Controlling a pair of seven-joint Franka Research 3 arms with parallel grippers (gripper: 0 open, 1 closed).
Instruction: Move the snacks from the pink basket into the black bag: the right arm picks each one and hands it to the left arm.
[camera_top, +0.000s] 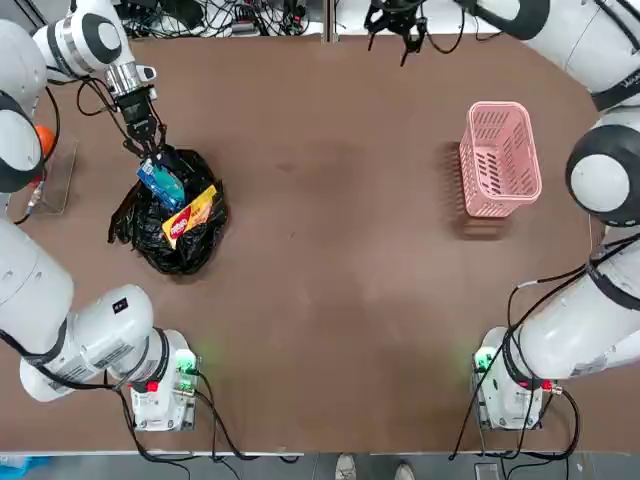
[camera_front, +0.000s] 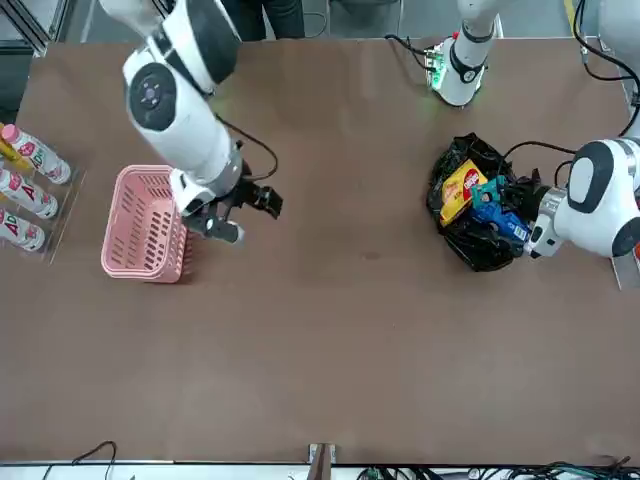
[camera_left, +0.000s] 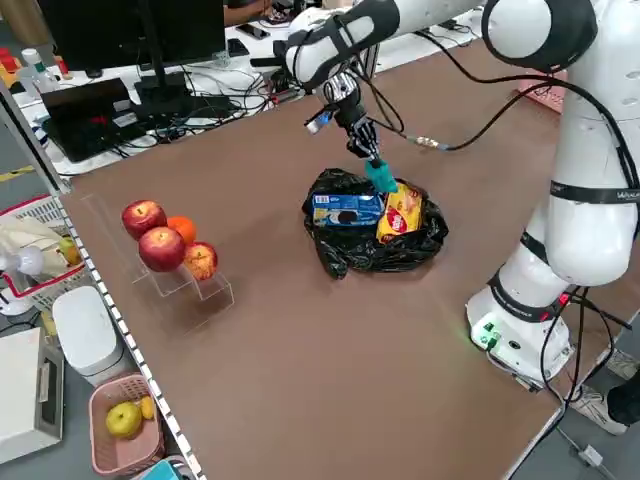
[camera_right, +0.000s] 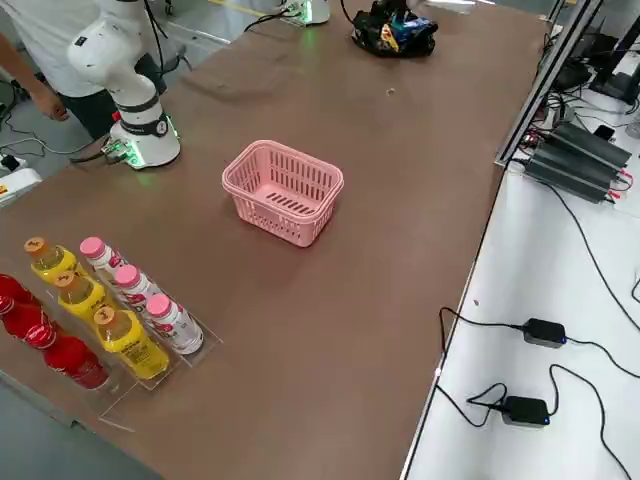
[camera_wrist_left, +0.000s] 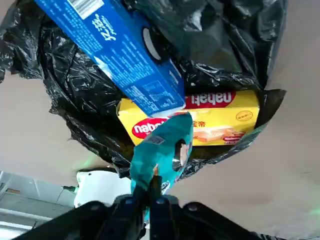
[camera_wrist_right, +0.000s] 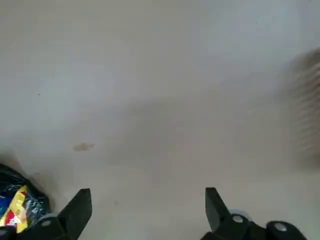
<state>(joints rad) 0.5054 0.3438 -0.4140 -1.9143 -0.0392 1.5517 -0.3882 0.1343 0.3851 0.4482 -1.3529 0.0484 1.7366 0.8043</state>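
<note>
Two end effectors are in view. The left end effector hangs over the black bag, its fingers pinched nearly together on one end of the teal packet. That packet dangles lengthwise from the fingertips, its free end pointing down into the bag's open mouth, just above the two packets already lying there.

Inside the bag, the blue packet lies closest to the end effector, its long axis running diagonally. Beside it, touching, the long yellow packet with red lettering lies crosswise to it, partly tucked under the blue one's end. That makes three snack packets in all: one held, two in the bag.

The right end effector hovers well apart from the bag, just beside the pink basket, at the side facing the middle of the tabletop. Its fingers are spread wide and hold nothing. The one pink basket sits upright with no packet in it, its long axis running away from the robot's base.

At the robot's right edge of the tabletop stands a rack of bottles; at least seven can be counted. At the left edge, four round fruits sit on a clear stand: three red, one orange.
</note>
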